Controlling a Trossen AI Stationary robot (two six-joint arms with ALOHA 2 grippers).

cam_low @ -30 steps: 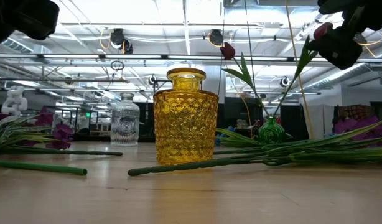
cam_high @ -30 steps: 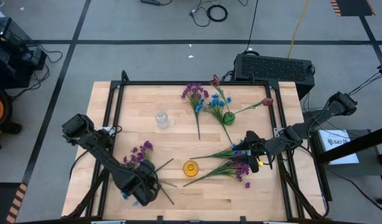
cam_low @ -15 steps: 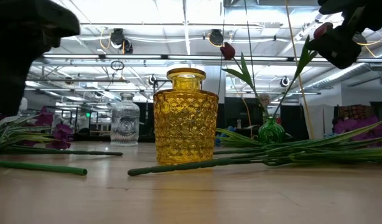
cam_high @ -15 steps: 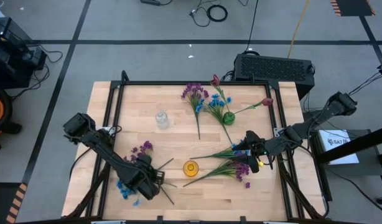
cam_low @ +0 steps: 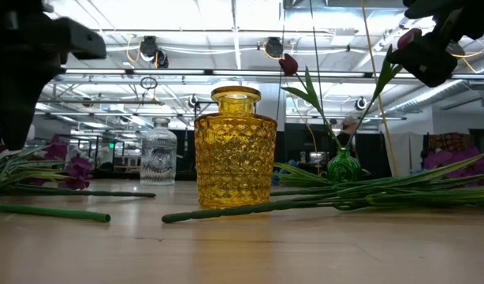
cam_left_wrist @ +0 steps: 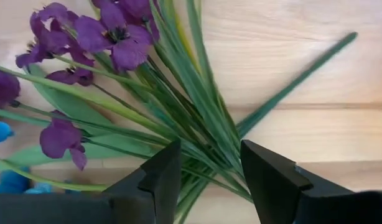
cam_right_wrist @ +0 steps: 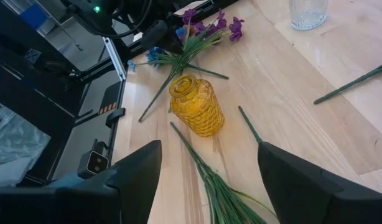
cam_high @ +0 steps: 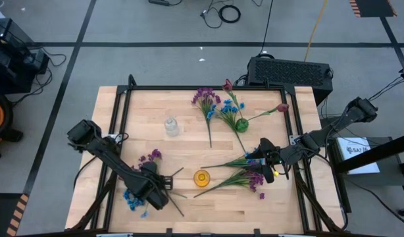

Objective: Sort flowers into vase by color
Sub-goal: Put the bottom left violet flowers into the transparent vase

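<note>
The left arm reaches low across the table's near-left part, its left gripper [cam_left_wrist: 208,177] angled down over a purple sprig [cam_left_wrist: 110,37] lying flat on the table [cam_high: 182,155]; the fingers [cam_left_wrist: 158,180] stand apart, astride the green stems. The right arm stretches in from the right edge, the right gripper [cam_right_wrist: 209,174] raised over more flowers [cam_high: 245,172] beside the yellow vase [cam_high: 201,177], fingers apart and holding nothing.
</note>
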